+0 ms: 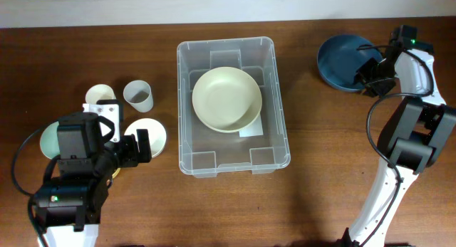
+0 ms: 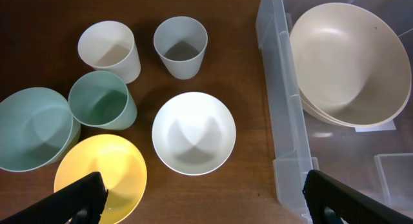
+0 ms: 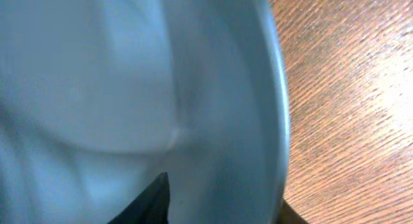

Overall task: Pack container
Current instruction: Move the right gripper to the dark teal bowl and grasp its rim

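The clear container (image 1: 184, 112) stands at the table's middle with a cream bowl (image 1: 226, 99) inside. In the left wrist view its wall (image 2: 284, 121) is at the right, with the cream bowl (image 2: 352, 62) behind it. My left gripper (image 1: 139, 149) is open and empty, hovering near a white bowl (image 1: 149, 132). In the left wrist view its fingers (image 2: 206, 208) straddle the table just below the white bowl (image 2: 193, 132). My right gripper (image 1: 370, 72) is closing on the rim of a dark blue bowl (image 1: 342, 60) at the far right. That bowl (image 3: 129, 88) fills the right wrist view, its wall between my fingers (image 3: 222, 208).
Left of the container stand a grey cup (image 2: 181, 46), a cream cup (image 2: 110, 51), a green cup (image 2: 102, 100), a green bowl (image 2: 32, 127) and a yellow bowl (image 2: 100, 175). A white label lies on the container's base under the cream bowl.
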Controlling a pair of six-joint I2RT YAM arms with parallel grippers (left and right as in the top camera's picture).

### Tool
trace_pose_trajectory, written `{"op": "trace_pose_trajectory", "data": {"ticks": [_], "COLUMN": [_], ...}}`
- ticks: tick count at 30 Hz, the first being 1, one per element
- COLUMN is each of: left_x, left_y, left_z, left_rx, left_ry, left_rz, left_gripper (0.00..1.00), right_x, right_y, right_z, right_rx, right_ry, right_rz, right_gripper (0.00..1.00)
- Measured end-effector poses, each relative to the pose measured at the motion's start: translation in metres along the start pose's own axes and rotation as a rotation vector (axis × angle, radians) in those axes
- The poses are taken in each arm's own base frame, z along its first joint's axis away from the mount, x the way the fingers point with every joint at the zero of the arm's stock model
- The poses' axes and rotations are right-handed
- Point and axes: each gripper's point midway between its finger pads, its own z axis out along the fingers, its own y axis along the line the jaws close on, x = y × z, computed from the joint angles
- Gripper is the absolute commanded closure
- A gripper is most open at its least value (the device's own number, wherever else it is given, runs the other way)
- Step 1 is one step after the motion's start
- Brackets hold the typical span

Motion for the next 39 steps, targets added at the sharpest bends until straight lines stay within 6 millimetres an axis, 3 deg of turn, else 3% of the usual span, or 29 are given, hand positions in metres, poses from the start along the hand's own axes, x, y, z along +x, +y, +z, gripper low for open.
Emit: {"op": "trace_pose_trajectory", "data": {"ticks": [4, 12, 24, 28, 31, 32, 34, 37, 39], "left_x": [0.000, 0.000, 0.000, 0.000, 0.000, 0.000, 0.000, 0.000, 0.000], "left_y": [0.000, 0.000, 0.000, 0.000, 0.000, 0.000, 0.000, 0.000, 0.000], "left_z": [0.000, 0.000, 0.000, 0.000, 0.000, 0.000, 0.000, 0.000, 0.000], "left_rx": [0.000, 0.000, 0.000, 0.000, 0.000, 0.000, 0.000, 0.000, 0.000], "left_ry": [0.000, 0.000, 0.000, 0.000, 0.000, -0.001, -0.001, -0.001, -0.001], "left_rz": [0.000, 0.000, 0.000, 0.000, 0.000, 0.000, 0.000, 0.000, 0.000], "left_gripper": [0.00, 0.01, 0.00, 0.00, 0.00, 0.00, 0.00, 0.00, 0.01], "right_x": [0.000, -0.001, 0.002, 0.001, 0.002, 0.003, 0.011, 0.039, 0.062], "right_y": [0.000, 0.001, -0.001, 0.002, 0.013, 0.024, 0.038, 0.065, 0.082], "right_z": [0.000, 0.000, 0.000, -0.014, -0.050, -0.089, -0.139, -0.209, -0.244], "right_rx": [-0.001, -0.003, 0.004, -0.005, -0.031, -0.064, -0.100, -0.166, -0.205], "right_ry": [0.000, -0.004, 0.008, -0.010, -0.054, -0.113, -0.189, -0.297, -0.349], "right_rz": [0.000, 0.004, 0.006, -0.029, -0.084, -0.134, -0.202, -0.316, -0.387], "right_gripper": [0.87, 0.96, 0.96, 0.96, 0.96, 0.96, 0.96, 0.96, 0.96]}}
